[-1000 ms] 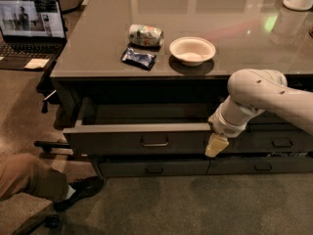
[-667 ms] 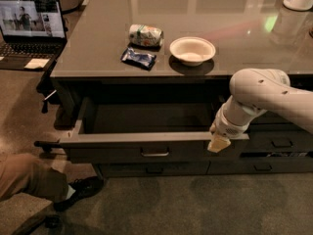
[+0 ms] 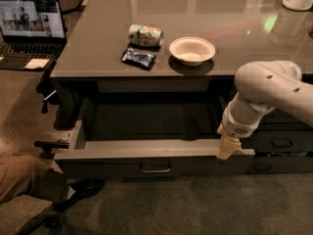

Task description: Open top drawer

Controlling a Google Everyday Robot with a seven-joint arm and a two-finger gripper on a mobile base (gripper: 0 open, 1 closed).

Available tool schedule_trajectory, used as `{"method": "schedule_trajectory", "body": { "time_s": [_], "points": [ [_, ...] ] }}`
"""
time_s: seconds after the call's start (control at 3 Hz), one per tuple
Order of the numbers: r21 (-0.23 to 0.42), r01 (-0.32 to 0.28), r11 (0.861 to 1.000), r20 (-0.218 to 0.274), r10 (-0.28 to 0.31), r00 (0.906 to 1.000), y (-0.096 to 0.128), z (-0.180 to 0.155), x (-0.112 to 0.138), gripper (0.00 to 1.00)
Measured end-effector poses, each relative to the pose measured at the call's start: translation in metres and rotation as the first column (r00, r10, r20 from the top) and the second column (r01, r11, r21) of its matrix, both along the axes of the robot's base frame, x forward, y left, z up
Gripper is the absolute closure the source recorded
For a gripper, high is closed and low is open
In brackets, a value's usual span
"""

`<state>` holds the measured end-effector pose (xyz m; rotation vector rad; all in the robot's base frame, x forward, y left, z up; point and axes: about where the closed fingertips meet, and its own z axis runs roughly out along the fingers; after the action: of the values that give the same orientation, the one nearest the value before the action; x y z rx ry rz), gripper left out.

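The top drawer (image 3: 146, 151) is a wide dark grey drawer under the counter, pulled far out, with a deep grey interior that looks empty. Its front panel carries a small central bar handle (image 3: 155, 169). My gripper (image 3: 228, 147) hangs from the white arm (image 3: 266, 89) at the drawer's right front corner, its cream fingertips down over the top edge of the front panel. I cannot tell whether it touches the panel.
On the grey counter (image 3: 195, 13) lie a crushed can (image 3: 145, 35), a dark snack packet (image 3: 139, 58) and a white bowl (image 3: 191, 50). Narrower dark drawers (image 3: 281, 142) stand at the right. A laptop (image 3: 30, 23) sits at left; a person's leg and shoe (image 3: 29, 185) are at lower left.
The drawer has slid further out toward the camera, and my gripper has moved with its right front corner, showing more of the interior.
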<state>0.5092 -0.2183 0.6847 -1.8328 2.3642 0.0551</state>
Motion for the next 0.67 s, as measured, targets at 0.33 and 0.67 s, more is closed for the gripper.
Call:
{"method": "schedule_trajectory", "body": {
  "time_s": [0.33, 0.67],
  "points": [
    [-0.052, -0.027, 0.998, 0.007, 0.027, 0.9996, -0.007, 0.031, -0.007, 0.13],
    [-0.067, -0.047, 0.997, 0.05, 0.05, 0.9975, -0.007, 0.057, -0.001, 0.0]
  ]
}}
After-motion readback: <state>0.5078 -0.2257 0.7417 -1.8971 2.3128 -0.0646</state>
